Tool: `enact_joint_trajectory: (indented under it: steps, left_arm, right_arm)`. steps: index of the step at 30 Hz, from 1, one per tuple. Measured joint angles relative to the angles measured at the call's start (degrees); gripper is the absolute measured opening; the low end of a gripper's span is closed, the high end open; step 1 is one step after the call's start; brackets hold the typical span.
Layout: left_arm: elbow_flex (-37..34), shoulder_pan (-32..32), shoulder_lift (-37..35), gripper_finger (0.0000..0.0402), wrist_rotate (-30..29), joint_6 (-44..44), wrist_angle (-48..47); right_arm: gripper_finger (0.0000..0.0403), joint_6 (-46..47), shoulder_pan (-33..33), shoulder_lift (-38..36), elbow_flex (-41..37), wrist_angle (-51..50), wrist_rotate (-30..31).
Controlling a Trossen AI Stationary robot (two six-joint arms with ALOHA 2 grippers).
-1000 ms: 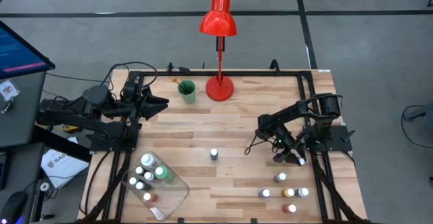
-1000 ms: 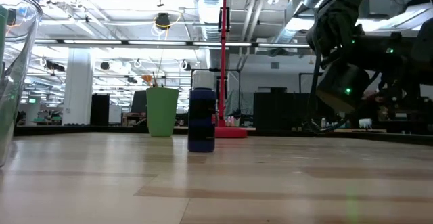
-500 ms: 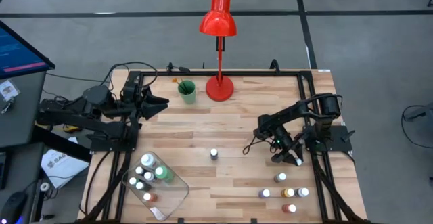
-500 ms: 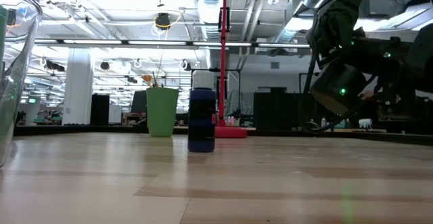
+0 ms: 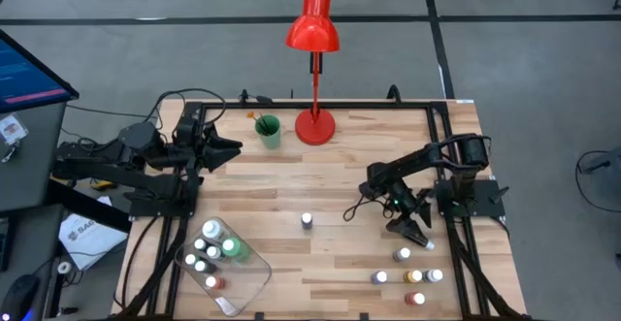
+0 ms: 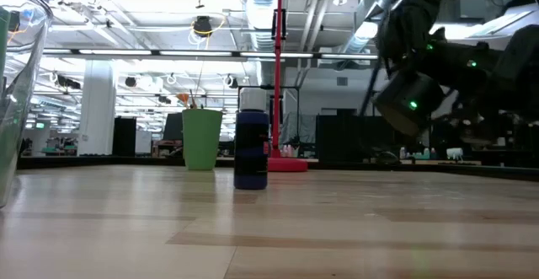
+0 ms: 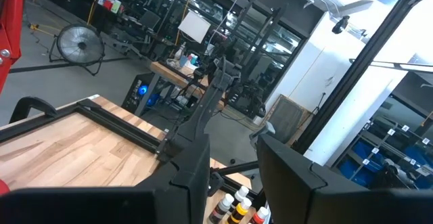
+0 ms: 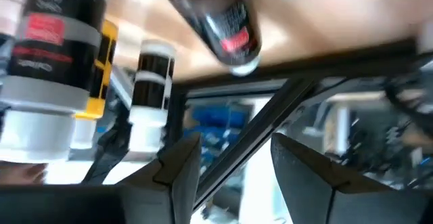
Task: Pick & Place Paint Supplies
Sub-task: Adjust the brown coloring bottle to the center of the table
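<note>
right end effector | fingers apart, empty | above right-side paint bottles to grab one | left end effector parked far-left, fingers apart

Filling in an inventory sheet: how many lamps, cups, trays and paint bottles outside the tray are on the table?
Lamp: 1
Cup: 1
Tray: 1
Bottles outside the tray: 7, one of them lying on its side
Total: 10
</note>
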Motion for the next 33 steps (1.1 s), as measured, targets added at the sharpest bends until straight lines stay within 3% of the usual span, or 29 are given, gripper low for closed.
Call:
enact_joint_trajectory:
  steps: [5, 11, 15, 18, 22, 33]
  left_arm:
    - [0.0, 0.0, 0.0, 0.0113, 0.0, 0.0, 0.0]
    - [0.0, 0.0, 0.0, 0.0113, 0.0, 0.0, 0.0]
    - [0.0, 0.0, 0.0, 0.0113, 0.0, 0.0, 0.0]
    - [0.0, 0.0, 0.0, 0.0113, 0.0, 0.0, 0.1]
    - [0.0, 0.0, 0.0, 0.0113, 0.0, 0.0, 0.1]
    - [0.0, 0.0, 0.1, 0.0113, 0.0, -1.4, 0.5]
  right_arm:
    - [0.0186, 7.0, 2.8, -7.6, 2.2, 6.4, 9.5]
    - [0.0201, 31.6, 7.4, -26.8, -1.6, 20.8, 16.0]
    - [0.0207, 47.2, 12.7, -39.0, -6.5, 24.1, 25.0]
    - [0.021, 53.3, 17.5, -45.7, -9.9, 24.2, 28.4]
    - [0.0214, 56.4, 23.5, -49.1, -13.5, 23.7, 28.6]
    - [0.025, 61.6, 34.9, -46.7, -18.2, 25.6, 28.6]
